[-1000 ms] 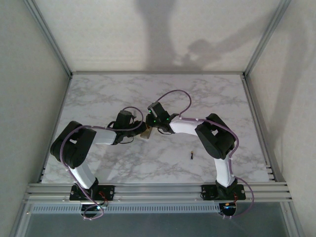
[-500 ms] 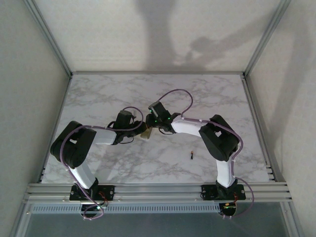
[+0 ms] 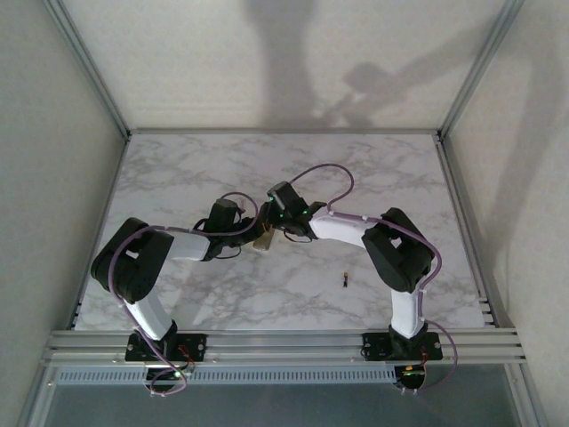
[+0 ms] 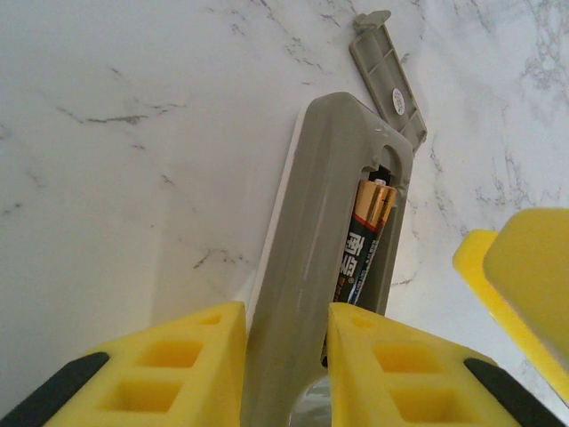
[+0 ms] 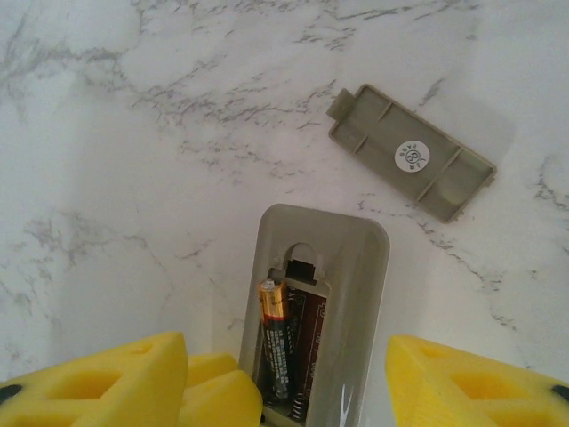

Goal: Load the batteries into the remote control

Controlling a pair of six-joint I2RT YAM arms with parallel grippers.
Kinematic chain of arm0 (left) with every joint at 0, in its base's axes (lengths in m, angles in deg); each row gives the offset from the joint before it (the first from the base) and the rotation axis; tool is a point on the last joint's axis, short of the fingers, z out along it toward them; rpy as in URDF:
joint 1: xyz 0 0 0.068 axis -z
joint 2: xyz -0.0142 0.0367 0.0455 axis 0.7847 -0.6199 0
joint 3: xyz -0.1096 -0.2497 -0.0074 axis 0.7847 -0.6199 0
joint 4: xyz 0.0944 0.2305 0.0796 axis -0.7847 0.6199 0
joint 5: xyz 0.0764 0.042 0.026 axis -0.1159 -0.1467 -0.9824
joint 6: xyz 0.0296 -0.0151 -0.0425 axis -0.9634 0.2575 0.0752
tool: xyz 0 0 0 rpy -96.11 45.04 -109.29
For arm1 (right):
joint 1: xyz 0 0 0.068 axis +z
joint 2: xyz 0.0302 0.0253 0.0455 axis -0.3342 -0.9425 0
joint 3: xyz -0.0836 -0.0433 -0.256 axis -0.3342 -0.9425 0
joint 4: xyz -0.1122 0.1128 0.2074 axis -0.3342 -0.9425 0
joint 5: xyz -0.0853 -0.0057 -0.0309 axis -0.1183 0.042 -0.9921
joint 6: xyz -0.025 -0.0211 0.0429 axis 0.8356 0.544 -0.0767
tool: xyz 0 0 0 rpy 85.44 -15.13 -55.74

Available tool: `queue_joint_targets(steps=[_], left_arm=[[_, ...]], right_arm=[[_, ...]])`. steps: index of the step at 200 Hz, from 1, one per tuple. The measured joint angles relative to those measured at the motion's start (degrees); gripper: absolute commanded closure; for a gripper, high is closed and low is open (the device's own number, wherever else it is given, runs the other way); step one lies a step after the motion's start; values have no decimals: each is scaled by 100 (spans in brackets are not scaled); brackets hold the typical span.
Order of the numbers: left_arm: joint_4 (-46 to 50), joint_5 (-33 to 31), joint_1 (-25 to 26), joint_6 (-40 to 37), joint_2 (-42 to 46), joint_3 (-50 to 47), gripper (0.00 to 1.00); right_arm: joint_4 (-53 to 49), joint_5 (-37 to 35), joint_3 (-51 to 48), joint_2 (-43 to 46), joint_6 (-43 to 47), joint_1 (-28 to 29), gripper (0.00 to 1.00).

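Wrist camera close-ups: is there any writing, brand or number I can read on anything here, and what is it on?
Round white sticker on the loose battery cover: dark print, too small to read.
Battery lying in the remote control: white and blue print along its side, too blurred to read.
Dark red floor of the battery bay: small print, too small to read.
No other text visible.

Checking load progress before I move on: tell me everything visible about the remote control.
The remote control is a grey-tan plastic handset, back side up, its white front edge just visible. The battery bay is open: one battery sits in one slot, and the other slot is empty. Its cover lies apart on the marble table. The left gripper clamps one of its long sides.
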Motion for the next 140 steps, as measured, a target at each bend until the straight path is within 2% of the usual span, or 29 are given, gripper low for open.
queue_joint_targets(steps=[55,140], left_arm=[[-57,13,17,39,-37,0,68],[-164,87,17,39,-114,35,65]], right_arm=[[179,142,24,-142,-614,-221,38],[208,247,24,-249,-632,-256,39]])
